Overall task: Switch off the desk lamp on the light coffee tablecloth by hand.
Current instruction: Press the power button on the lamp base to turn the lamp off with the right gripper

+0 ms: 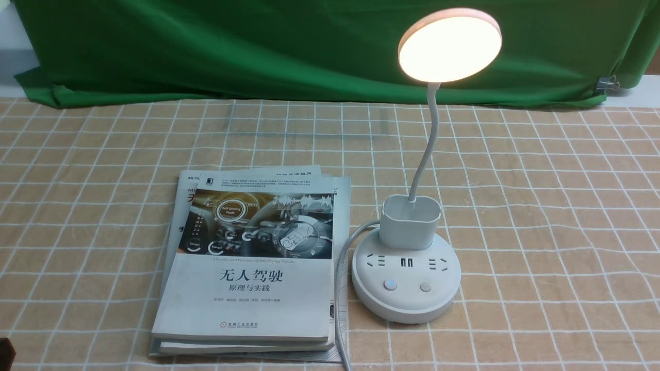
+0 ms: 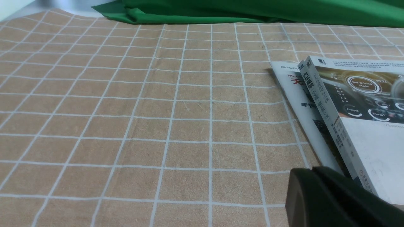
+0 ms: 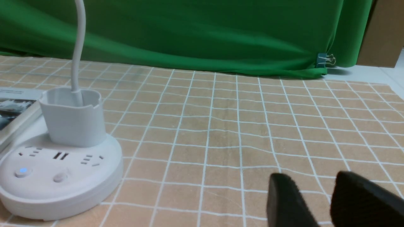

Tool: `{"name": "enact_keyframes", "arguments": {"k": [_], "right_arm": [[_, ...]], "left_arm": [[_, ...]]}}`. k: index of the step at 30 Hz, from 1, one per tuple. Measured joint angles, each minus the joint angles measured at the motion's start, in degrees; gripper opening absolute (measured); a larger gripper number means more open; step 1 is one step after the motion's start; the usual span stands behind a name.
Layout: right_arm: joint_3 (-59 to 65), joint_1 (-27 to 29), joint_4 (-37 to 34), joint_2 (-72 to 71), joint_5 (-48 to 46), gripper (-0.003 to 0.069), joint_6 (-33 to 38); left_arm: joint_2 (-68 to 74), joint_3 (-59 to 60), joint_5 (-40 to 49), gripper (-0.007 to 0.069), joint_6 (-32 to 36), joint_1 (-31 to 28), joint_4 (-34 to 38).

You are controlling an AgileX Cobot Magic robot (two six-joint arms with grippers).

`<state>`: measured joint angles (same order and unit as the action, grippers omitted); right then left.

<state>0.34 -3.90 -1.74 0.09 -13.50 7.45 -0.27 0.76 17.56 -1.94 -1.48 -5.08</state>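
The white desk lamp [image 1: 410,221] with a round disc head, bendy neck, oval cup and round socket base stands upright, right of centre, on the light coffee tablecloth [image 1: 541,216] with its white grid. Its head is lit; on the base, the left button [image 1: 390,284] glows blue, the right button [image 1: 425,287] does not. The near side of the base faces me.

A stack of white and grey paper books [image 1: 247,293] lies just left of the base, with a grey cable [image 1: 340,278] running over its right edge. A green cloth backdrop [image 1: 258,51] hangs beyond the far edge.

My black right tool [image 3: 307,198] has its fingers spread, a gap between them, over the cloth right of the lamp. My black left tool [image 2: 312,170] has its fingertips pressed together, left of the books.
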Motion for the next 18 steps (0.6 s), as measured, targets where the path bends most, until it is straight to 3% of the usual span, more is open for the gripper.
{"name": "enact_keyframes", "arguments": {"k": [10,18], "right_arm": [[0.00,0.00,-1.16,0.00,2.31,0.0241,-1.85],[0.00,0.00,-6.01,0.00,13.91,0.0241,-29.07]], "left_arm": [[0.00,0.00,0.00,0.0004,0.00,0.00,0.00],[0.00,0.00,0.00,0.0004,0.00,0.00,0.00]]}}
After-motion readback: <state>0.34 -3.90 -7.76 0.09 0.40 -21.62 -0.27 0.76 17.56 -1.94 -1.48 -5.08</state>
